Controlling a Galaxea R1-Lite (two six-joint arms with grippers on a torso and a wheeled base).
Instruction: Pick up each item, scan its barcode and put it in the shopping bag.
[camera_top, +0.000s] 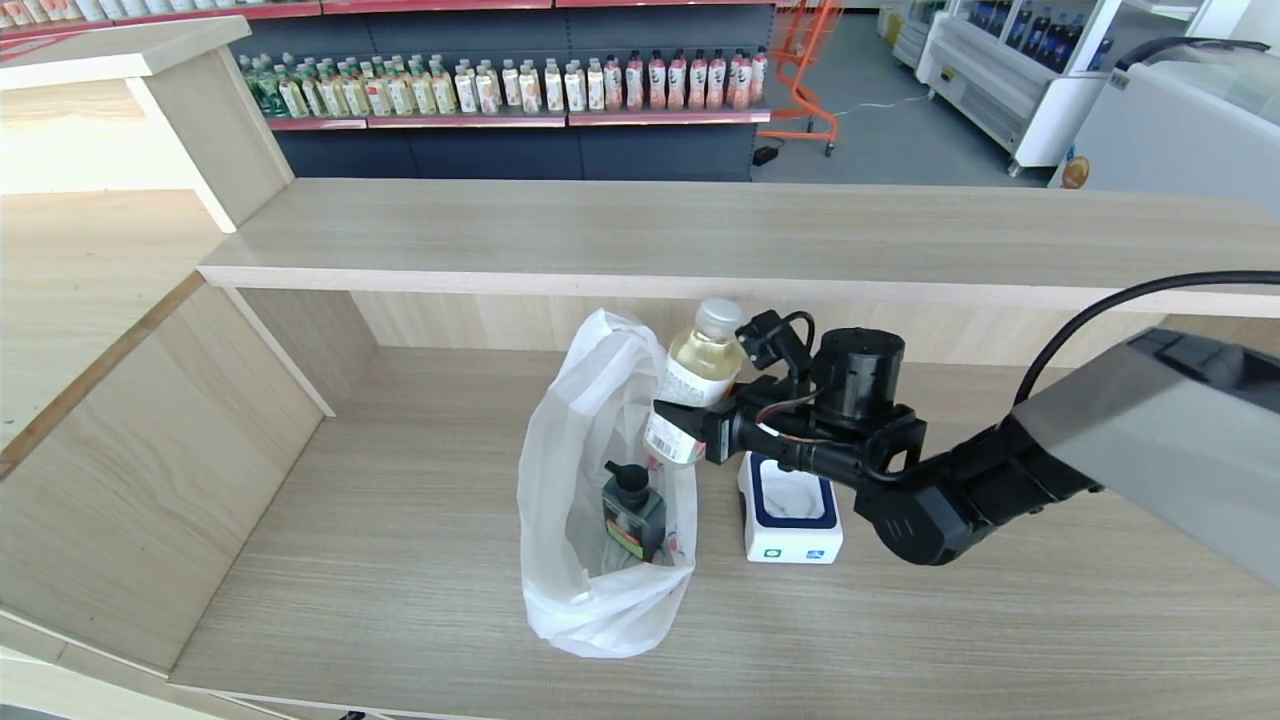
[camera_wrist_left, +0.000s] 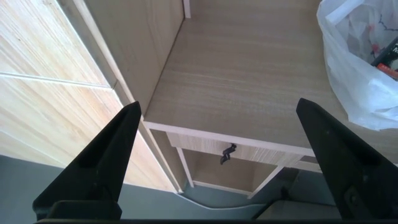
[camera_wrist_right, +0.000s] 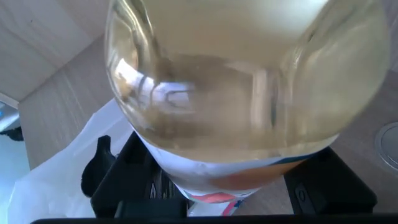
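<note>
Over the pale wooden worktop (camera_top: 400, 560), the right gripper (camera_top: 678, 432) squeezes the clear plastic bottle of yellow drink (camera_top: 705, 365) in its jaws at the label, likely heavy and slippery; the left gripper (camera_wrist_left: 219, 104) gapes wide.

The pale wood countertop (camera_top: 400, 560) lies beneath the right gripper (camera_top: 686, 428) and spreads out on both sides of it. Just beyond the gripper, a raised ledge (camera_top: 700, 230) of the same wood runs across. Well off to its left stands a slanting side panel (camera_top: 150, 470). Far beyond it, a shop shelf holds a row of drink bottles (camera_top: 500, 85). Beyond and to its right stands an orange rack (camera_top: 805, 70), with white freezer cabinets (camera_top: 1010, 90) farther right. A small dark fitting (camera_wrist_left: 227, 153) hangs under the counter's front edge.
</note>
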